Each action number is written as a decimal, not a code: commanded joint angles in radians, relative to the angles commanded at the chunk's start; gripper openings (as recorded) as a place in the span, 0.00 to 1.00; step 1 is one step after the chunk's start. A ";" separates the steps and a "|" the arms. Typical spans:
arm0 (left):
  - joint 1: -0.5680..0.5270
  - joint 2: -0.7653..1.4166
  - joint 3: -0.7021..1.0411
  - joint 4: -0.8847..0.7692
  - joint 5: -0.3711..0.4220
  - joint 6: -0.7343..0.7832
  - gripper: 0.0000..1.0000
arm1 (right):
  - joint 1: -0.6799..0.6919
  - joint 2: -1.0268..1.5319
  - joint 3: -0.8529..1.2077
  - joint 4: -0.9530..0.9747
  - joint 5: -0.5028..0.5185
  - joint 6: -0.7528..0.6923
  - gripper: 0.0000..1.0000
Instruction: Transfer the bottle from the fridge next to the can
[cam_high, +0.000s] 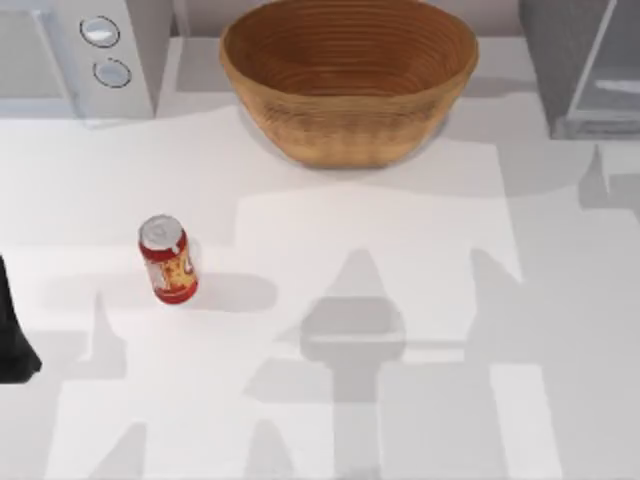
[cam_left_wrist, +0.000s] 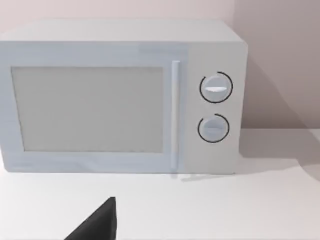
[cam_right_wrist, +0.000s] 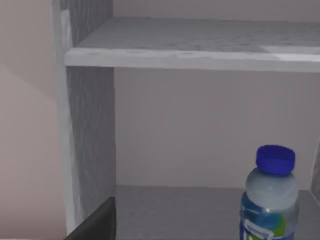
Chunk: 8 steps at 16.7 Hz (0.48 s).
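Right pincer faces into the open fridge, bottle upright on the shelf just ahead, ungrabbed. Can't tell its opening. Can waits on the tabletop.

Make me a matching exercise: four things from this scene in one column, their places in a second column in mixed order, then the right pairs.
Things:
1. can
2. bottle
3. basket
4. microwave

Places:
A. back middle of the table
B. on the lower shelf inside the fridge
C. back left corner of the table
D. standing on the open table, left of centre

Pairs: 1-D, 2-B, 3-A, 4-C
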 joint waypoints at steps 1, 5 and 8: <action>0.000 0.000 0.000 0.000 0.000 0.000 1.00 | -0.014 0.127 0.053 0.055 -0.013 -0.001 1.00; 0.000 0.000 0.000 0.000 0.000 0.000 1.00 | -0.066 0.584 0.250 0.260 -0.060 -0.003 1.00; 0.000 0.000 0.000 0.000 0.000 0.000 1.00 | -0.098 0.829 0.370 0.384 -0.088 -0.004 1.00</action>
